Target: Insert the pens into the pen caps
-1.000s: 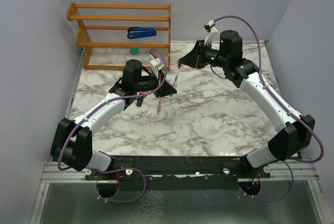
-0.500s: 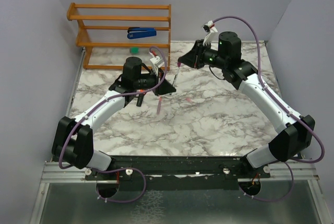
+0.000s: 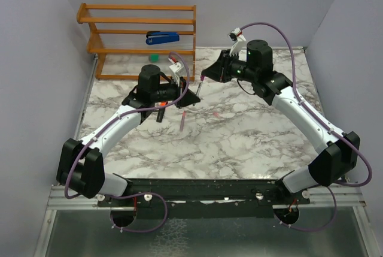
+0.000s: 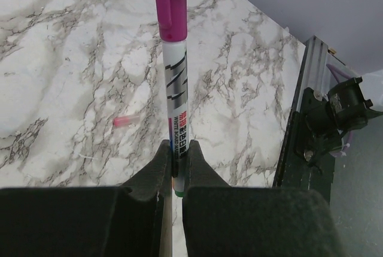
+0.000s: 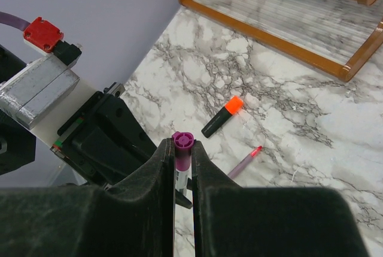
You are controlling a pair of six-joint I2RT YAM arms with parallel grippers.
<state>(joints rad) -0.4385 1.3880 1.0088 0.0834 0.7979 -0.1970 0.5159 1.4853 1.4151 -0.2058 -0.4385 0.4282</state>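
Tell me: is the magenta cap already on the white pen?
On. In the left wrist view the magenta cap covers the white pen's tip, no gap.

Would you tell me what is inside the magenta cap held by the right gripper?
The white pen runs up into the magenta cap, its lower end clamped in the left gripper. The pen's tip is hidden inside the cap, so how deep it sits cannot be seen.

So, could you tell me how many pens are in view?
3: a white pen in the left claw, a black orange-capped marker on the table, a thin pink-tipped pen beside it; others may be hidden.
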